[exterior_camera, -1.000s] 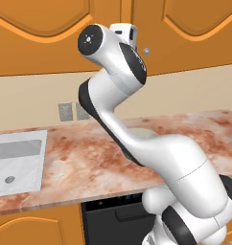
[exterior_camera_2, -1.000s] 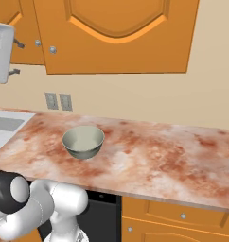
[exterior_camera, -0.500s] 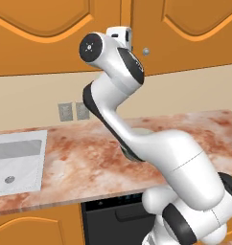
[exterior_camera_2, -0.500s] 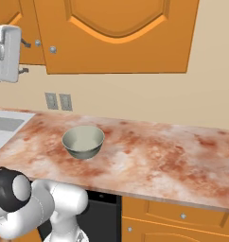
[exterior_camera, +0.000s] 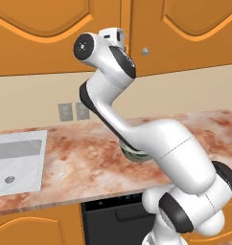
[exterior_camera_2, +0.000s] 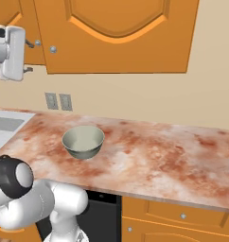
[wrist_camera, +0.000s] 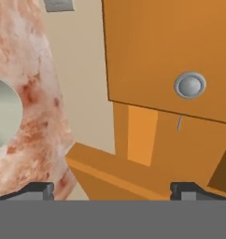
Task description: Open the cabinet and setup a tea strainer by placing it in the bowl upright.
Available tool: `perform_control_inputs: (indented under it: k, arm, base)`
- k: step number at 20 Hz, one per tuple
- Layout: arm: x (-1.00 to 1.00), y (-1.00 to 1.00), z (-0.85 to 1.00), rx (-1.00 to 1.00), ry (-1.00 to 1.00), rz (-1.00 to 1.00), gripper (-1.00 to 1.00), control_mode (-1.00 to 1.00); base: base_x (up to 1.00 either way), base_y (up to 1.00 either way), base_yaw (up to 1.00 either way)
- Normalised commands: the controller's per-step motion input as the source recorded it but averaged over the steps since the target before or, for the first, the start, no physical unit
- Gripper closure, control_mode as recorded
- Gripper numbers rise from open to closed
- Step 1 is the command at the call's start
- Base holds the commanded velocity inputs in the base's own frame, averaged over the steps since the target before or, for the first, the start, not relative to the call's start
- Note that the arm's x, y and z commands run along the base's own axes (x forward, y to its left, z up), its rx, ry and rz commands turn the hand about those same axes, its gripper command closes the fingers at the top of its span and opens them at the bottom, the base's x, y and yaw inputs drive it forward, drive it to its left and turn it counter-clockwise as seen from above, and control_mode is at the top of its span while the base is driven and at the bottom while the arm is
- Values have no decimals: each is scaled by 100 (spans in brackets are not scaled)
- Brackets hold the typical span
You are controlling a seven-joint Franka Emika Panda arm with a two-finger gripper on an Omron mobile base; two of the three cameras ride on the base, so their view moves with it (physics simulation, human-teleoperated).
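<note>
1. Marbled reddish-pink stone forms the countertop (exterior_camera_2: 149, 156), running below a cream wall with orange wall cupboards above and orange base cupboards (exterior_camera_2: 182, 217) beneath.
2. Overhead, the cabinet (exterior_camera_2: 116, 35) shows arched raised panels on doors standing vertical; in the left base view the left-hand door sits closed and the right-hand one slightly open, with a round silver knob (exterior_camera: 145, 51) near the lower inner corner of the right-hand door.
3. On the counter the bowl (exterior_camera_2: 83, 142) sits upright with its mouth facing up, glossy pale grey-green inside and darker grey outside, around the middle of the counter's depth and well apart from the cabinet.
4. From the left base view, the white arm partly hides the bowl (exterior_camera: 132, 154).
5. At far left a pale sink (exterior_camera: 17, 160) is set into the counter, and two grey wall outlets (exterior_camera: 73, 111) sit on the wall to the right of the sink.
6. Raised to cabinet height, the gripper (wrist_camera: 112, 189) has its fingertips spread wide and released, grasping nothing.
7. Seen from the hand, a silver door knob (wrist_camera: 190, 86) lies just ahead, between the fingertips and toward the right one, not touched.
8. Below the counter, a dark appliance front (exterior_camera: 118, 220) sits between the base cupboards.
</note>
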Motion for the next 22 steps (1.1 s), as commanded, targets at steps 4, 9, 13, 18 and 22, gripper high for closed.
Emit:
perform_control_inputs:
  k: [4,9,13,18,22]
  arm:
    - [34,0,0,0,14,-9,-100,-100]
    - [19,0,-2,-1,8,-12,-100,-100]
    - [5,-2,-3,0,1,-16,-100,-100]
    - [-1,-30,-1,0,0,-18,-100,-100]
    - [-27,-52,0,0,-3,-17,-100,-100]
  base:
    - [0,0,0]
    - [0,0,0]
    - [0,0,0]
    - [0,0,0]
    - [0,0,0]
